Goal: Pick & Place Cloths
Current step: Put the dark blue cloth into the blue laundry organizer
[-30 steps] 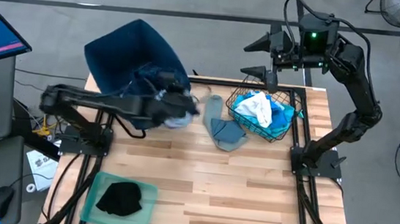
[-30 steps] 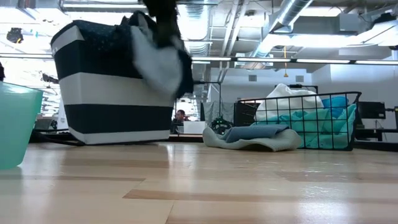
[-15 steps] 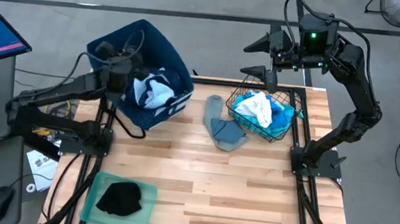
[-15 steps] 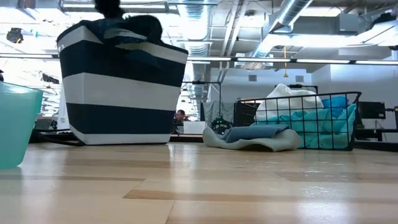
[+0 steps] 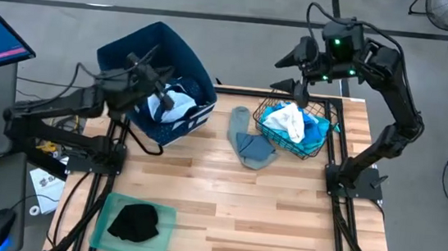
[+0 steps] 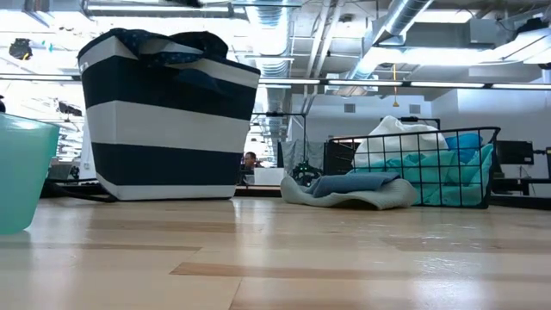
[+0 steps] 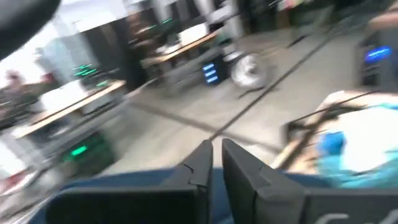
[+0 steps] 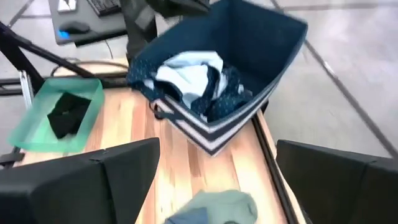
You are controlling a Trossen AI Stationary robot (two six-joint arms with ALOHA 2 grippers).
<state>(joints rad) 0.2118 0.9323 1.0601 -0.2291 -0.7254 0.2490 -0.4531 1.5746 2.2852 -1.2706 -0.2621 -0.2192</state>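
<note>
From where I stand, the left claw (image 5: 148, 70) hangs above the dark blue bin (image 5: 137, 47) at the far left corner of the bench (image 5: 224, 208), its two fingers drawn almost together with nothing between them, as its own wrist view shows. Down in the bin lies a pale blue cloth (image 5: 173, 102) on top of a dotted navy one (image 8: 231, 81), bunched together against the bin's striped wall. The right claw (image 5: 295, 71) is held high near the back edge of the bench, above the back edge of the wire basket (image 5: 321, 147), and its fingers are spread wide apart, empty. That basket holds a white cloth (image 5: 290, 119) heaped over turquoise fabric (image 5: 316, 133), with a bit of bright blue showing beside it. Just beside the basket, on the bare wood between it and the bin, a grey cloth (image 5: 248, 144) lies crumpled and flat, touching neither claw. Near the front left corner sits a green tray (image 5: 108, 213) with a black cloth (image 5: 134, 222) resting inside it, well apart from both arms. From the low view the bin (image 6: 164, 120) stands upright with dark fabric draped over its rim.
</note>
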